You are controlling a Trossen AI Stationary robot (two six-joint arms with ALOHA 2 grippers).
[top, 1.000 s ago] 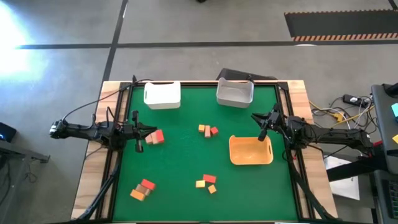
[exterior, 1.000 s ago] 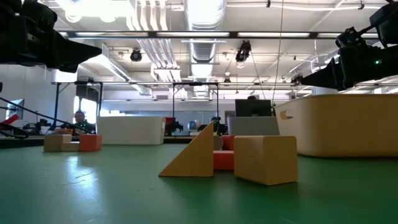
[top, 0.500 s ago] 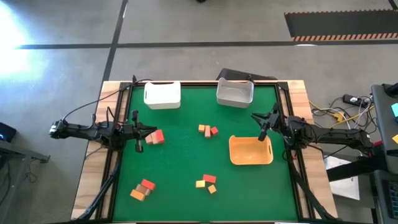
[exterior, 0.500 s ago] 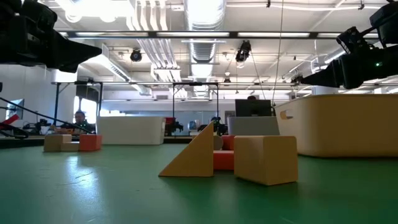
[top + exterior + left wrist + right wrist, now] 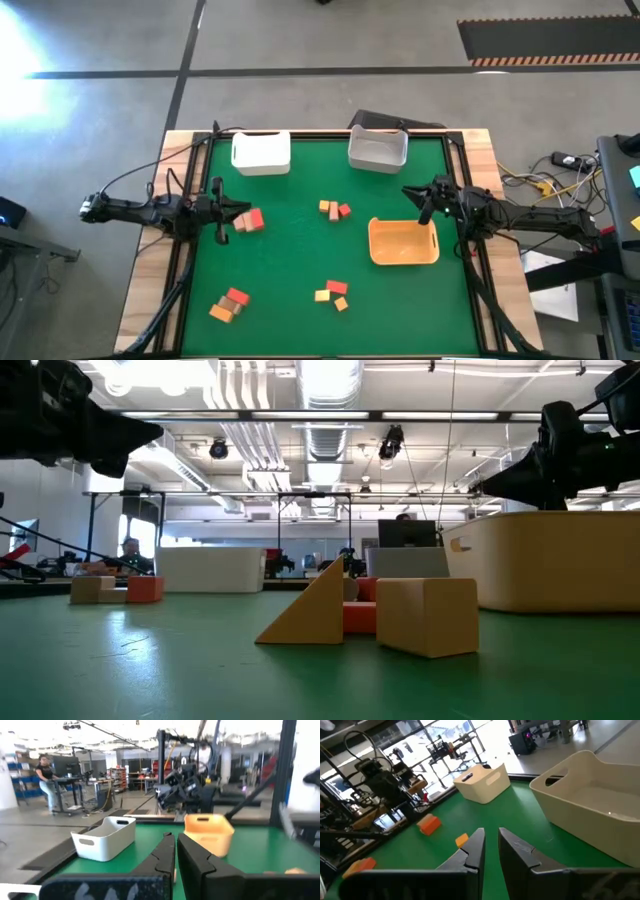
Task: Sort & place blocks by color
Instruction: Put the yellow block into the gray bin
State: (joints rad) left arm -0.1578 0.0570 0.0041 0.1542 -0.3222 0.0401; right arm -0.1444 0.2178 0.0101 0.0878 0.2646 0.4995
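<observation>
Small red, yellow-orange and tan blocks lie in several clusters on the green mat: a red and tan trio, a centre group, a near group and a near-left group. My left gripper hovers shut at the mat's left side, its tips just left of the red and tan trio and above them. My right gripper hovers at the right side, beyond the orange tray, shut but for a thin slit with nothing in it.
A white bin and a grey bin stand at the mat's far edge. The orange tray rests on the mat at the right. Black rails frame the mat. A person stands in the room beyond the table.
My right gripper has rolled about its own pointing line while staying in place above the mat's right side. The blocks, tray and bins lie where they were.
</observation>
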